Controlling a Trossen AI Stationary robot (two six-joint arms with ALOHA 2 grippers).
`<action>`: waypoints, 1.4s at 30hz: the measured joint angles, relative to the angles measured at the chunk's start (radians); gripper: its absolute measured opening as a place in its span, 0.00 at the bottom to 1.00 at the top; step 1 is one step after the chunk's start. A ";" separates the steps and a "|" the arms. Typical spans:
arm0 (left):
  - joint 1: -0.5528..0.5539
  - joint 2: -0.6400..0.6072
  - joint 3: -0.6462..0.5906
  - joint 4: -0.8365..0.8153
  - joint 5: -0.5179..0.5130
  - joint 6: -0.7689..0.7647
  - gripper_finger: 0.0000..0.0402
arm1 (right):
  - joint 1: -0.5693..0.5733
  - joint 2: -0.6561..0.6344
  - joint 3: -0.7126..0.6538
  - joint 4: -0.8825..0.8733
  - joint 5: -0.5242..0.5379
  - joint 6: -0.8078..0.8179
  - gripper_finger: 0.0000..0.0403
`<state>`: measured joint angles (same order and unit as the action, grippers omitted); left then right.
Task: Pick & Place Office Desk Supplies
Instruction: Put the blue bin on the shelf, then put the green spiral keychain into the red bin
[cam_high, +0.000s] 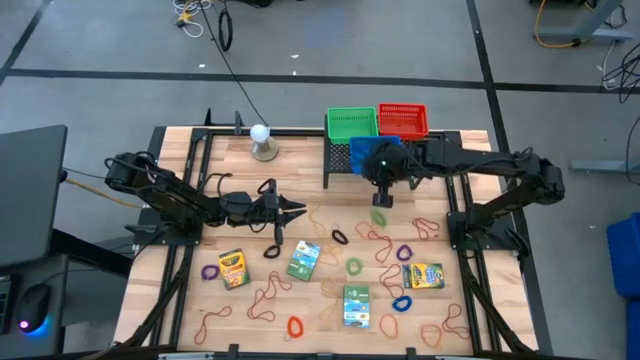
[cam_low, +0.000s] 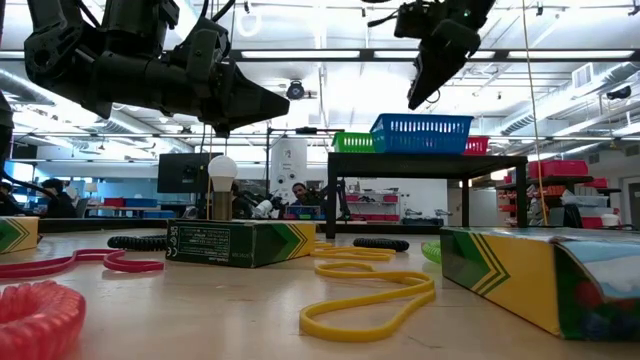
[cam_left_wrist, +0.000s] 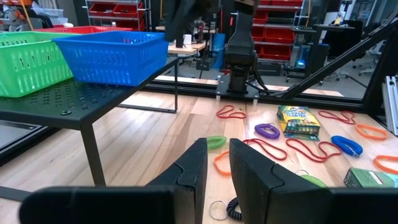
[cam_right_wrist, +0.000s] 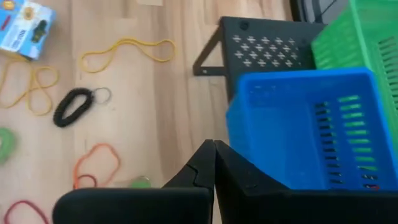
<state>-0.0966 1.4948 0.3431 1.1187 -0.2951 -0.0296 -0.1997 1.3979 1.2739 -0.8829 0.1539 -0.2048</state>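
So, right gripper (cam_high: 380, 200) pressed together beside the blue basket (cam_right_wrist: 298, 124), empty, left gripper (cam_high: 300, 210) slightly parted over the table (cam_high: 300, 190), crayon boxes (cam_high: 303, 259) and loops (cam_high: 354, 266) scattered below

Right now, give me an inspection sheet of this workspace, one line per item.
Surface: wooden table, supplies scattered across the near half.
Job's things: crayon boxes, rubber bands and coil loops lie loose on the wood.
Clutter: black mesh rack carrying green, blue and red baskets; white ball on a stand.
Grippers: left gripper raised over the table, holding nothing; right gripper shut and empty beside the blue basket.
Cables: loose ones on the floor beyond the table.
Surroundings: shelving, people seated far behind.
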 joint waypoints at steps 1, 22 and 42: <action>0.000 0.000 0.000 0.000 0.000 0.000 0.18 | -0.010 0.000 0.000 -0.001 0.000 -0.002 0.02; 0.000 0.000 0.000 0.000 0.000 0.000 0.18 | -0.060 0.007 0.000 0.060 -0.053 0.005 0.02; 0.000 0.000 0.000 0.000 0.000 0.000 0.18 | -0.011 0.035 0.000 0.042 -0.039 -0.002 0.02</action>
<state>-0.0964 1.4948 0.3431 1.1187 -0.2951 -0.0296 -0.2111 1.4328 1.2739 -0.8405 0.1152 -0.2065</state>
